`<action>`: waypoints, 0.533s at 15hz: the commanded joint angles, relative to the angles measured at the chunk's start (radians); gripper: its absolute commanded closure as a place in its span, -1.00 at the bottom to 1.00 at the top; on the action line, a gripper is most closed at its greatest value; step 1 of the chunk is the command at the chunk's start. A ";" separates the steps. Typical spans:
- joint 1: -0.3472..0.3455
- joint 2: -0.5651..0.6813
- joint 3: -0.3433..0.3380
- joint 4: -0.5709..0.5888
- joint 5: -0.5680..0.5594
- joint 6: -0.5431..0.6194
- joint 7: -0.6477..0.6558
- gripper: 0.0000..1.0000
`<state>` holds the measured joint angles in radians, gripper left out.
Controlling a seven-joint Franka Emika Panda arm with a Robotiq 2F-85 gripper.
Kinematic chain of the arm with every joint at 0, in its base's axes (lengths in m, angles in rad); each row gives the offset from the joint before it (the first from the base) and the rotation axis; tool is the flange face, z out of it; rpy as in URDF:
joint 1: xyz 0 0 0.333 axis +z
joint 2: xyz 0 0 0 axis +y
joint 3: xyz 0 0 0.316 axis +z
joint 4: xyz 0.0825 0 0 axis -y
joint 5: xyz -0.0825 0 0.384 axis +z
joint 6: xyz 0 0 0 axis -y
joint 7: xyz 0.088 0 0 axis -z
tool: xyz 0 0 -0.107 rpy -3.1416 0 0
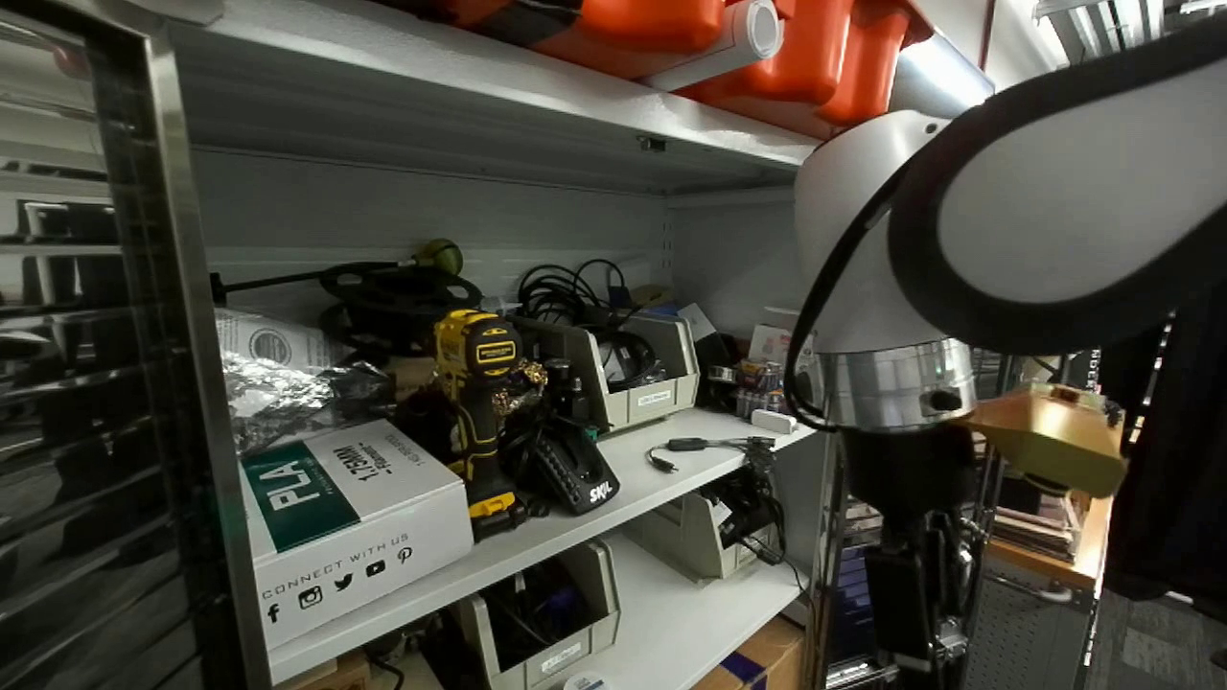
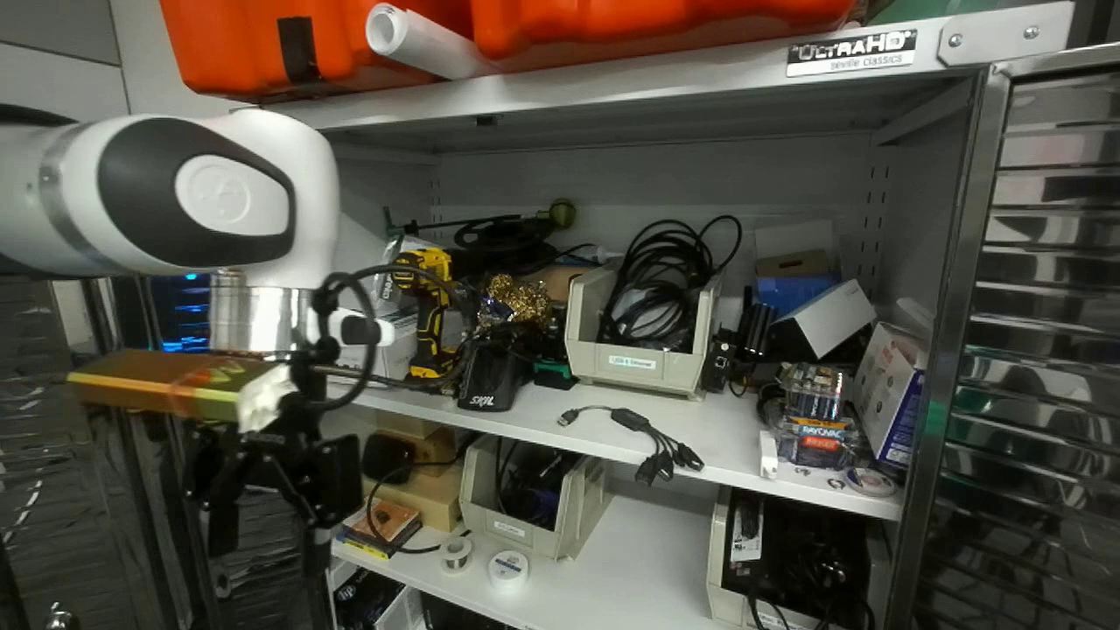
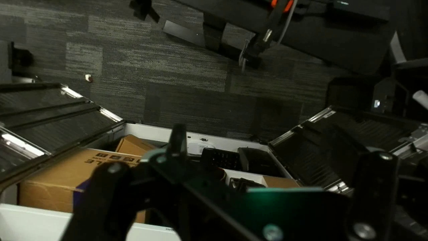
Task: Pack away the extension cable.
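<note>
A short black cable with several plugs lies on the upper shelf near its front edge; it also shows in an exterior view. Behind it stands a beige bin labelled for USB and Ethernet, filled with coiled black cables; the bin shows too in an exterior view. My gripper hangs pointing down in front of the cabinet, apart from the cable, with its fingers spread and nothing between them. It is seen edge-on in an exterior view. The cable is out of the wrist view.
A yellow drill, a SKIL charger and battery packs share the shelf. Lower bins hold more cables. The cabinet doors stand open at both sides. A top shelf hangs above.
</note>
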<state>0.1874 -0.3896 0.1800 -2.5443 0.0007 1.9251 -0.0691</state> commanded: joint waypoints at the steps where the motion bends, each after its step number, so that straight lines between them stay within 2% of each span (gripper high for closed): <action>1: -0.015 0.208 -0.053 0.149 -0.088 0.046 -0.206 -1.00; 4: -0.032 0.365 -0.084 0.280 -0.139 0.066 -0.365 -1.00; 8: -0.061 0.495 -0.085 0.473 -0.197 0.072 -0.439 -1.00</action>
<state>0.1417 0.0096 0.0920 -2.2339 -0.1538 2.0067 -0.4514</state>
